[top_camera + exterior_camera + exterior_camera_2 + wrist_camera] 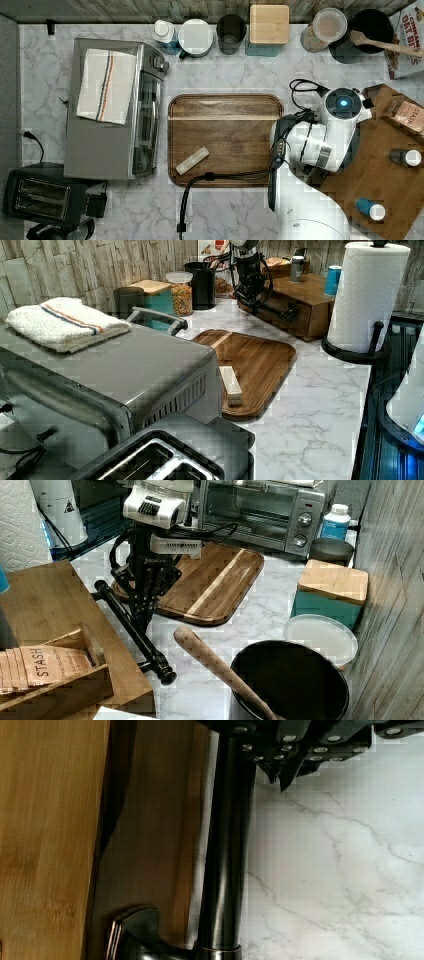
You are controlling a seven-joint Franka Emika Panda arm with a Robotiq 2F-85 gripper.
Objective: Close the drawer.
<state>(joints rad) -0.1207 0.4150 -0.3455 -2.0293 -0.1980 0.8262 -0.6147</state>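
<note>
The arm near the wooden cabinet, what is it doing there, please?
The arm is working on closing the drawer. Its gripper is low at the drawer's dark bar handle, on the side facing the marble counter, as if to push it in. The drawer front already sits close under the cabinet top; whether it is fully shut cannot be told.

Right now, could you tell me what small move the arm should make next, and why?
Probably a short push on the handle toward the cabinet. The jaws sit shut on the handle's counter side, and a dark strip beside the drawer front may be gap or shadow, so a nudge would seat it.
</note>
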